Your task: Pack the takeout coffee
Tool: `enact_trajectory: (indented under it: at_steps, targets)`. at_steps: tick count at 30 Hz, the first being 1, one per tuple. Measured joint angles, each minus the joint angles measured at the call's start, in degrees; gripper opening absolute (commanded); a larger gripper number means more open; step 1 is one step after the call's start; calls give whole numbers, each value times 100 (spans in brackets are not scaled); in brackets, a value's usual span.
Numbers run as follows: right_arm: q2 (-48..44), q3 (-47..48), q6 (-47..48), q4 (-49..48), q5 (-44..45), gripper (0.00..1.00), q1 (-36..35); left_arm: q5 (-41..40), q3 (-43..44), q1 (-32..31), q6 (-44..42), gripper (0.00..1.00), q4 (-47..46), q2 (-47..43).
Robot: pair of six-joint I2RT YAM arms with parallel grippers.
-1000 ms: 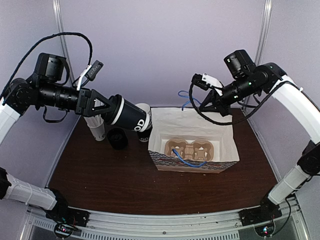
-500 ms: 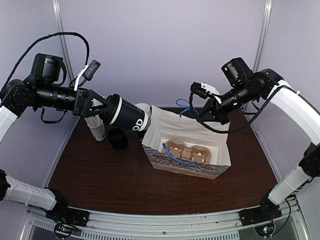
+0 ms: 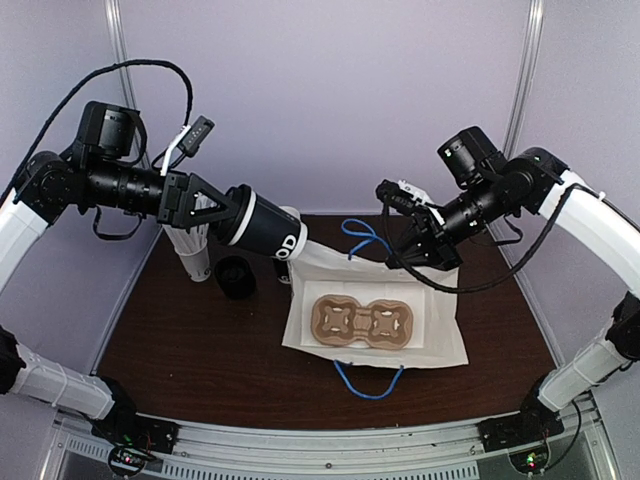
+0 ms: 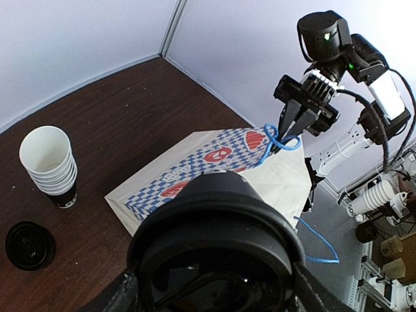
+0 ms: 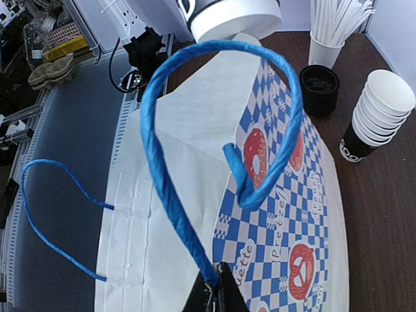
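— Up front?
— The paper bag on the desk shows only its white inside from above; a cardboard carrier lies in it.
— The grippers?
— The right gripper is pressed together on the bag's far blue handle. The left gripper is spread around the takeout coffee, held sideways in the air near the bag's far left corner. Its dome lid fills the lower middle of the left wrist view, with the fingers cut off.
— Behind?
— A stack of white cups, a loose black lid, and a cup of white sticks, their tops cut off.
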State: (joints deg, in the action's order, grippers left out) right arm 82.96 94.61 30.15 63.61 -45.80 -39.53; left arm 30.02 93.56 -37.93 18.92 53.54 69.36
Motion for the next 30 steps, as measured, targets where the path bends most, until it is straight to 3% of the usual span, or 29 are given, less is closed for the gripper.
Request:
enact_trajectory:
  at_steps: [15, 22, 27, 30]
  targets:
    - [-90, -415, -59, 177, -496, 3, -446, 190, -273, -219, 2, 46, -118, -439]
    - [-101, -411, -256, 61, -264, 1, -437, -122, 173, -1305, -96, 45, 72, -157]
    - [-26, -350, -511, -157, -35, 1, -363, -658, 1012, -2120, -448, 44, 459, 686]
    - [26, -332, -721, -343, 142, 8, -332, -1097, 1355, -2400, -748, 44, 828, 1353]
